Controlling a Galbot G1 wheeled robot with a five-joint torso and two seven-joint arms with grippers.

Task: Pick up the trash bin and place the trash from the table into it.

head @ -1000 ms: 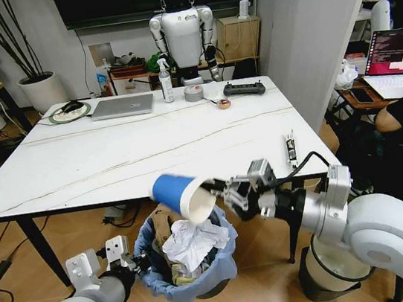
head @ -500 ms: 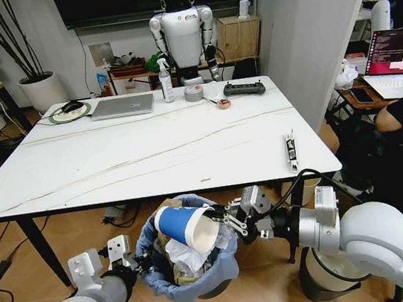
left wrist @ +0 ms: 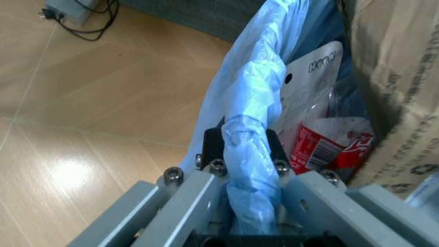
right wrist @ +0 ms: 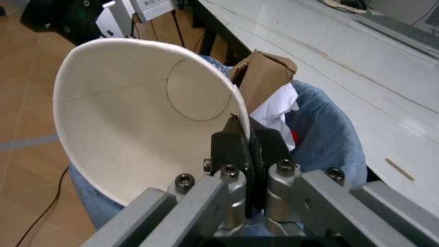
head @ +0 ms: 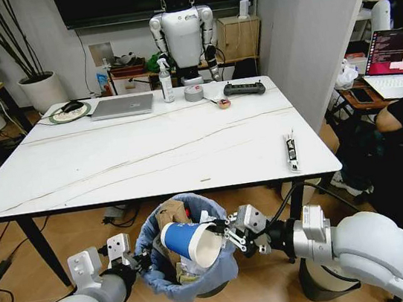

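Right gripper [head: 221, 228] pinches the rim of the blue paper cup [head: 190, 243], holding it tipped on its side over the trash bin [head: 192, 286]. Left gripper [head: 140, 262] is clamped on the bin's blue bag rim, holding the bin just below the near edge of the table [head: 150, 158]. Inside lie a red-labelled bottle [left wrist: 328, 148], torn cardboard [right wrist: 264, 77] and white paper [right wrist: 276, 111]. At the table's far end sit a laptop [head: 122, 106], a spray bottle [head: 166, 81] and a tape roll [head: 193, 93]. Wood floor [head: 19, 297] lies underneath.
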